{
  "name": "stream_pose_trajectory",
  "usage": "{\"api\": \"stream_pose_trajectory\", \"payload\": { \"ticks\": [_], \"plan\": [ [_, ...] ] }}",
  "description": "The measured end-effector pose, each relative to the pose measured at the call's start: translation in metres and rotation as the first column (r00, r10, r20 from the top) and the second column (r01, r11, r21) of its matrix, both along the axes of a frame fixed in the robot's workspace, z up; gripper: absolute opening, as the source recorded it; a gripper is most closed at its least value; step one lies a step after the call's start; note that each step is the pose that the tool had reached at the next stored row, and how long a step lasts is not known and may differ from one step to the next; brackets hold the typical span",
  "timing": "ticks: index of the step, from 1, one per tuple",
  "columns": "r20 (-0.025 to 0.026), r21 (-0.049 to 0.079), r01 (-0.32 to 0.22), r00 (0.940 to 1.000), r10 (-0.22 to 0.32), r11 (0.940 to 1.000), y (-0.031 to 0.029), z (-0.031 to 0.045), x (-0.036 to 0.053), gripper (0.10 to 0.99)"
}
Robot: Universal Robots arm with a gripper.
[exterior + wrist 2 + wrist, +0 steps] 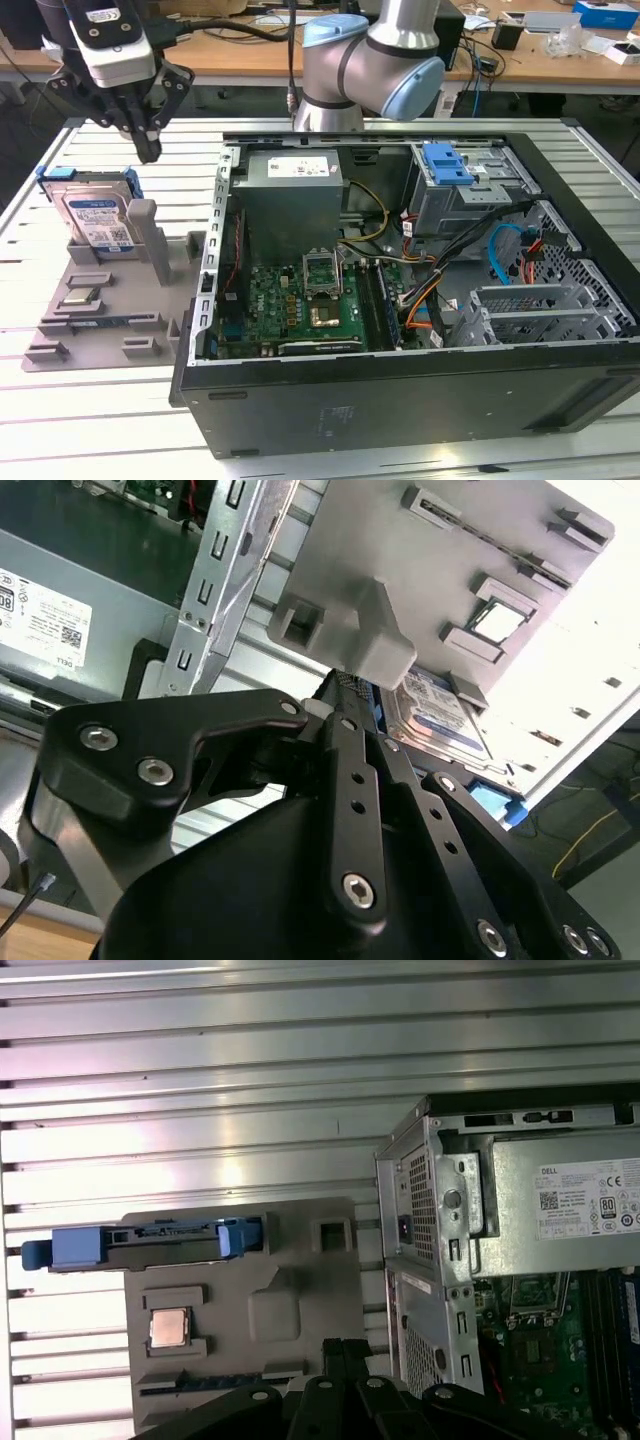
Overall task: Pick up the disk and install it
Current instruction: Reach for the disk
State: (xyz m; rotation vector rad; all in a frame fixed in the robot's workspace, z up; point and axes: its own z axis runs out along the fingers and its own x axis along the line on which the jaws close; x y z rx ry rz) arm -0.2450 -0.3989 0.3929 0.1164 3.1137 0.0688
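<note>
The disk (95, 215) leans upright in a grey holder (100, 320) on the slatted table at the exterior view's left; it is silver, with a white-and-blue label and a blue carrier frame. My gripper (147, 150) hangs above and to the right of the disk's top edge, apart from it, its black fingers drawn together on nothing. In the first wrist view the disk (150, 1243) appears edge-on as a blue strip, with the fingertips (343, 1348) some way off it. The second wrist view looks past the gripper (345, 705) to the disk's label (435, 715).
An open black computer case (400, 400) lies at the exterior view's right, with a grey power supply (290, 200), a motherboard (300, 300) and a drive cage with a blue latch (445, 163). A processor chip (80, 297) sits on the holder. Desks with cables stand behind.
</note>
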Motion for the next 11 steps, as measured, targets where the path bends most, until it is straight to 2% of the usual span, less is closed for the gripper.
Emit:
{"api": "stream_pose_trajectory", "payload": {
  "ticks": [11],
  "plan": [
    [0.0,0.0,0.0,1.0,0.0,1.0,0.0,-0.0001,-0.0247,0.106]
  ]
}}
